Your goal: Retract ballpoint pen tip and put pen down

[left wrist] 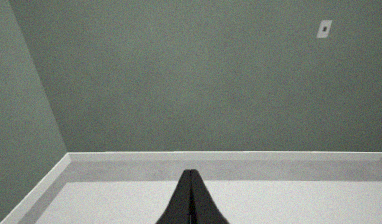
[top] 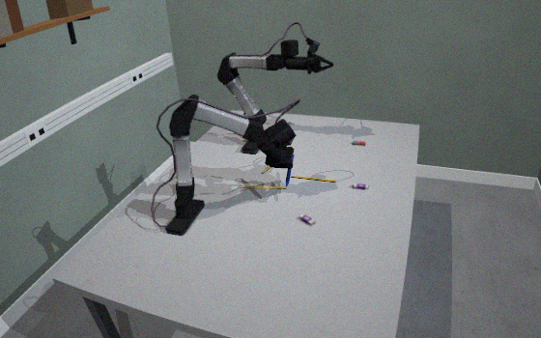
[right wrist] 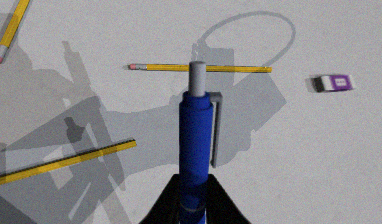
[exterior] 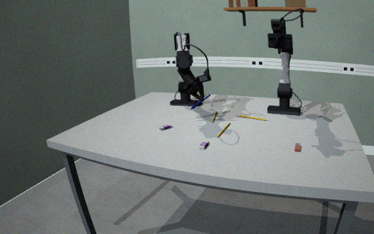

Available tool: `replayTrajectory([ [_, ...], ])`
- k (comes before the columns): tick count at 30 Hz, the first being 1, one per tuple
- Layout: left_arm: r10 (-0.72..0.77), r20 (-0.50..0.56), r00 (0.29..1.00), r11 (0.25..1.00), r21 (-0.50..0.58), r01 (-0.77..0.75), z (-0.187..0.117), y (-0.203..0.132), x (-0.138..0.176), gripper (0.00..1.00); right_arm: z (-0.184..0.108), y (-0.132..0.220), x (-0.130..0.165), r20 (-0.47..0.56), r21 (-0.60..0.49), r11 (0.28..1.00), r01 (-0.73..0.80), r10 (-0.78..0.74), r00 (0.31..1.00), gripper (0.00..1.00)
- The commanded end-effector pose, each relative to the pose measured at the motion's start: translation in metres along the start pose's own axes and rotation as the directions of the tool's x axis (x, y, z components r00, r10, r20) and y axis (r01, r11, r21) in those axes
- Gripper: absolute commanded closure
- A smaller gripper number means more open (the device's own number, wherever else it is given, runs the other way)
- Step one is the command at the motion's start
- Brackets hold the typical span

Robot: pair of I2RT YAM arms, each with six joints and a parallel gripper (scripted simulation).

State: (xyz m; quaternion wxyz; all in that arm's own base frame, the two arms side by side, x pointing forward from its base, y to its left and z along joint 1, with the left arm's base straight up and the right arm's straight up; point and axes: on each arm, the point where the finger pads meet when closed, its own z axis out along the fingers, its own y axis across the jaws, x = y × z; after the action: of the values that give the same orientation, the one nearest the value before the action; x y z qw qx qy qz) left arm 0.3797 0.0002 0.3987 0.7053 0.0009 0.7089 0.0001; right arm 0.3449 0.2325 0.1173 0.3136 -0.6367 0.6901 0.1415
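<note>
The blue ballpoint pen [top: 288, 177] [exterior: 198, 103] [right wrist: 194, 130] slants in my right gripper [top: 290, 161] [right wrist: 193, 183], which is shut on its barrel. Its grey push button and clip face the right wrist camera. Its other end points down towards the table [top: 260, 270] [exterior: 129, 144]; whether the writing tip is out is too small to tell. My left gripper [top: 331, 64] [left wrist: 190, 178] is shut and empty, raised high above the table and well apart from the pen, pointing level at the wall.
Three yellow pencils [top: 266, 187] [exterior: 251, 118] [right wrist: 67, 162] lie below and around the pen. Two purple-and-white erasers [top: 306, 219] [exterior: 204, 145] lie nearer the table's front edge. An orange-and-blue eraser [top: 358, 143] [exterior: 297, 147] lies on the left arm's side.
</note>
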Motion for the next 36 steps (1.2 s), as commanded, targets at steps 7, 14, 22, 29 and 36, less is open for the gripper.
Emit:
replayTrajectory([
  [7, -0.002, -0.023, 1.0, 1.0, 0.018, 0.003, 0.0, -0.004, 0.011, 0.99, -0.005, -0.038, 0.066, -0.202, 0.058, 0.975, -0.215, 0.222, 0.954, 0.86],
  [14, -0.002, -0.023, 1.0, 1.0, 0.018, 0.003, 0.0, -0.004, 0.011, 0.99, -0.012, -0.051, 0.099, -0.283, 0.096, 0.947, -0.307, 0.321, 0.904, 0.86],
  [22, -0.002, -0.023, 1.0, 1.0, 0.018, 0.003, 0.0, -0.004, 0.011, 0.99, -0.028, -0.066, 0.154, -0.396, 0.167, 0.884, -0.437, 0.466, 0.791, 0.86],
  [29, -0.002, -0.023, 1.0, 1.0, 0.018, 0.003, 0.0, -0.004, 0.011, 0.99, -0.04, -0.071, 0.189, -0.46, 0.215, 0.833, -0.51, 0.547, 0.7, 0.86],
  [36, -0.002, -0.023, 1.0, 1.0, 0.018, 0.003, 0.0, -0.004, 0.011, 0.99, -0.061, -0.072, 0.236, -0.532, 0.284, 0.754, -0.592, 0.637, 0.557, 0.86],
])
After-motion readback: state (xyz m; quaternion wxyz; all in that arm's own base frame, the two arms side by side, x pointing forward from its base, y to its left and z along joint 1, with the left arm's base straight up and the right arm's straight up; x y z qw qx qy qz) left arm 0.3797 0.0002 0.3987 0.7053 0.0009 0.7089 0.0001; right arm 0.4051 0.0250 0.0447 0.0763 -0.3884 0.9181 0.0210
